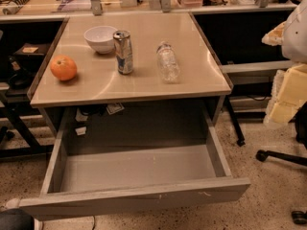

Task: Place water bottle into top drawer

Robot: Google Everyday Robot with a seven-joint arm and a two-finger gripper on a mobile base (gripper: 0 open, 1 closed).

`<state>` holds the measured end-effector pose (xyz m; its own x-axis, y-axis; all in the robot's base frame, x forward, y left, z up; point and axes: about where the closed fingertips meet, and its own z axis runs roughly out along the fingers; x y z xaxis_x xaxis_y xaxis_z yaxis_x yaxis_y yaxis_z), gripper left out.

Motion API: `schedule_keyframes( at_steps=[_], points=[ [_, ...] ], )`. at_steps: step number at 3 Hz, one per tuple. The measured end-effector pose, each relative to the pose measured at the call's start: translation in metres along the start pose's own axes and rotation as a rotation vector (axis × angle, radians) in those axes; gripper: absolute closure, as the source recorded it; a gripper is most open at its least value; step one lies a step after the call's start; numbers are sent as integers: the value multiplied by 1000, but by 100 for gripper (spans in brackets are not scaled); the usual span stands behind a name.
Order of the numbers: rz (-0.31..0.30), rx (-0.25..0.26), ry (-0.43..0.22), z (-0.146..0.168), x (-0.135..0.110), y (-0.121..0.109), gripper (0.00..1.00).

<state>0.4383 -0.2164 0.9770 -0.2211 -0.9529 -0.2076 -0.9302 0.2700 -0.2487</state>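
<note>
The water bottle (pixel 168 61) is small, clear and crinkly. It lies on its side on the right half of the table top (pixel 144 83), cap pointing away from me. The top drawer (pixel 139 169) is pulled wide open below the table; its grey inside is bare and its flat front panel (pixel 134 198) is nearest me. My gripper is partly in view. Its white housing and yellow fingers show at the right edge, well right of the bottle.
A silver-and-blue can (pixel 123 51) stands upright left of the bottle. A white bowl (pixel 101 38) sits behind it and an orange (pixel 63 67) lies at the table's left. My gripper's yellow fingers and a chair base (pixel 283 157) are at the right.
</note>
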Motion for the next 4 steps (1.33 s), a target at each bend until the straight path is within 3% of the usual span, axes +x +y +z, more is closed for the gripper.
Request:
schedule_keyframes(
  at_steps=[2, 3, 4],
  points=[
    [31, -4, 15, 9, -15, -9, 0],
    [52, -40, 54, 31, -35, -16, 0],
    [26, -82, 79, 42, -55, -9, 0]
  ],
)
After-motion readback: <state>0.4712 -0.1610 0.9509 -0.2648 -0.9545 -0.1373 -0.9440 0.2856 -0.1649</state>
